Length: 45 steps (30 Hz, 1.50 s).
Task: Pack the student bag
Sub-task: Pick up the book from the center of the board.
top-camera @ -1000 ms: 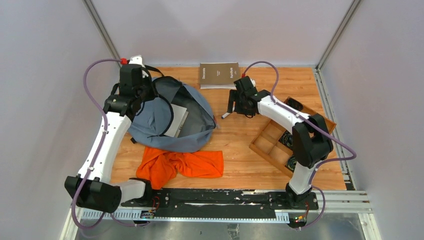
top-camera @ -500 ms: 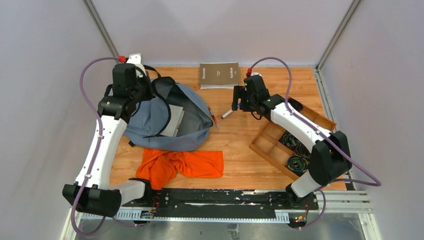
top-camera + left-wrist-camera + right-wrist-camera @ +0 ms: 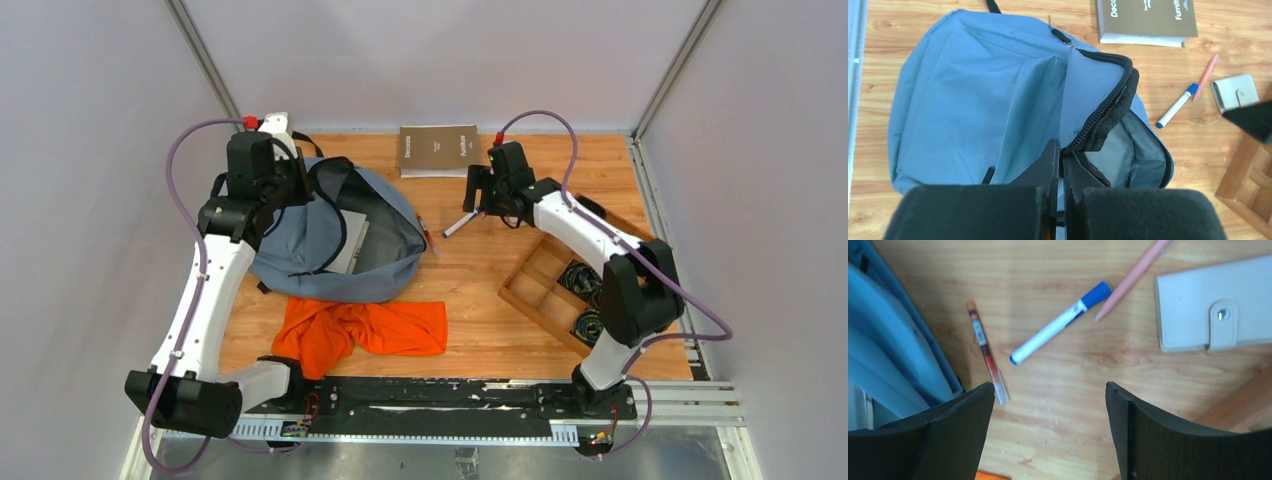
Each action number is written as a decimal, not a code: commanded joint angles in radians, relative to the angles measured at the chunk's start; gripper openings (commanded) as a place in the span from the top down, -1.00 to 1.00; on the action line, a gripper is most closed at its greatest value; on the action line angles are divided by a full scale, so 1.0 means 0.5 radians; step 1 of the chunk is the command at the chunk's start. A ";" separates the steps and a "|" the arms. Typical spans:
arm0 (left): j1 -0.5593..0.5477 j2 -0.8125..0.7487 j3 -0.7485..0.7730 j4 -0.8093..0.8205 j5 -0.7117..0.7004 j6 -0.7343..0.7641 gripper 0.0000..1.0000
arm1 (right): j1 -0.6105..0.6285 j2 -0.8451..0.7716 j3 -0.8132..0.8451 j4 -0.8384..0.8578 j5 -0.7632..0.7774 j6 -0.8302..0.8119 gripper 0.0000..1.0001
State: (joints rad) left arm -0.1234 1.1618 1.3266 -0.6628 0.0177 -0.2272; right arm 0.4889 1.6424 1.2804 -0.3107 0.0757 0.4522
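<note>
The student bag (image 3: 300, 235) is a grey-blue backpack lying at the left of the table, its zip mouth open toward the right. A flat grey item (image 3: 355, 242) shows inside it. My left gripper (image 3: 288, 188) is shut on the bag's black zipper edge (image 3: 1098, 125) and holds the flap up; in the left wrist view the gripper (image 3: 1062, 150) shows its jaws pressed together on the edge. My right gripper (image 3: 476, 196) is open and empty, above the wood to the right of the bag. In the right wrist view it (image 3: 1049, 390) hovers just short of a blue-capped marker (image 3: 1058, 325) and a red pen (image 3: 985, 350).
A pink pencil (image 3: 1133, 277) and a cream wallet (image 3: 1218, 305) lie beyond the marker. A brown book (image 3: 440, 150) lies at the back. An orange cloth (image 3: 365, 328) lies in front of the bag. A wooden compartment tray (image 3: 545, 290) with coiled cables stands at the right.
My right gripper has risen a little; the marker lies on the table. My left gripper has shifted slightly, still holding the bag's edge.
</note>
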 commanded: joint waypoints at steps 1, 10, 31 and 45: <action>0.011 -0.051 -0.100 0.089 0.186 -0.011 1.00 | -0.182 0.185 0.229 0.093 -0.267 0.109 -0.71; -0.005 -0.095 -0.361 0.228 0.458 -0.145 1.00 | -0.367 0.696 0.762 0.237 -0.421 0.301 -0.72; -0.002 -0.072 -0.135 0.121 0.260 -0.120 1.00 | -0.490 1.837 1.995 0.262 -0.552 0.636 -0.66; -0.003 -0.070 -0.212 0.121 0.294 -0.096 1.00 | -0.498 1.450 1.321 0.792 -0.557 0.766 1.00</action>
State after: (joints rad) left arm -0.1265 1.1347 1.2278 -0.6075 0.1482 -0.2886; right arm 0.2523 2.4290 1.9896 0.0105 -0.2092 0.8177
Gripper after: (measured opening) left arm 0.022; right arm 0.023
